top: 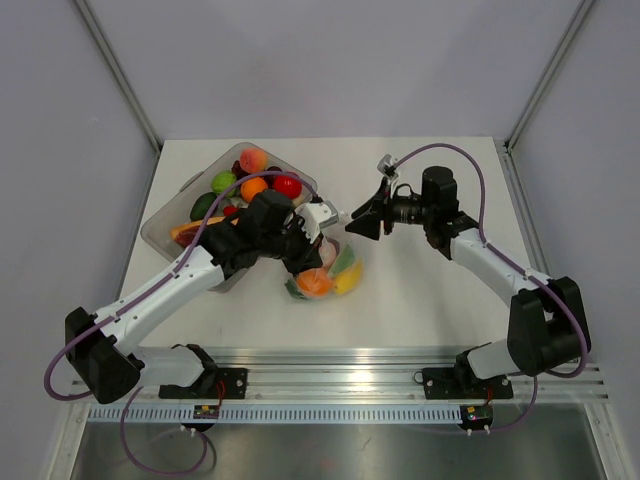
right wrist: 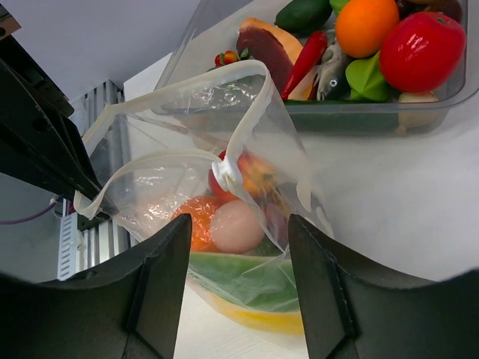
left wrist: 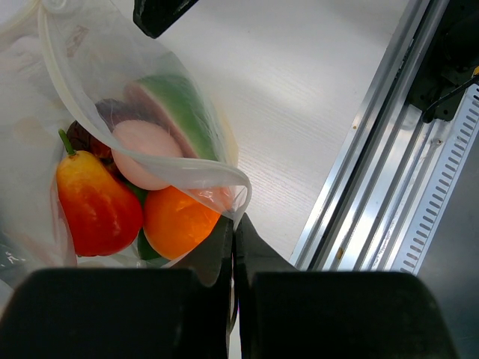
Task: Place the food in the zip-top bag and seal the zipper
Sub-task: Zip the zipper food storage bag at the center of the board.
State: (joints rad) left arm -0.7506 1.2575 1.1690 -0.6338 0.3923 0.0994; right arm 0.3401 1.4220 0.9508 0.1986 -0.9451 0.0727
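The zip-top bag (top: 325,275) lies mid-table with its mouth open, holding several pieces of food: a red-yellow pear (left wrist: 93,202), an orange (left wrist: 176,221), a peach-pink piece (right wrist: 236,226) and a green wedge (left wrist: 187,108). My left gripper (left wrist: 234,228) is shut on the bag's mouth edge at one corner. The zipper (right wrist: 251,112) loops open as a whitish strip, with a white slider (right wrist: 227,173) on it. My right gripper (right wrist: 239,254) is open and faces the bag's mouth from the right (top: 352,222), touching nothing.
A rigid clear tray (top: 160,228) stands behind and left of the bag, holding more food, among it a red tomato (right wrist: 421,48) and an orange (right wrist: 365,24). The aluminium rail (left wrist: 374,149) runs along the near table edge.
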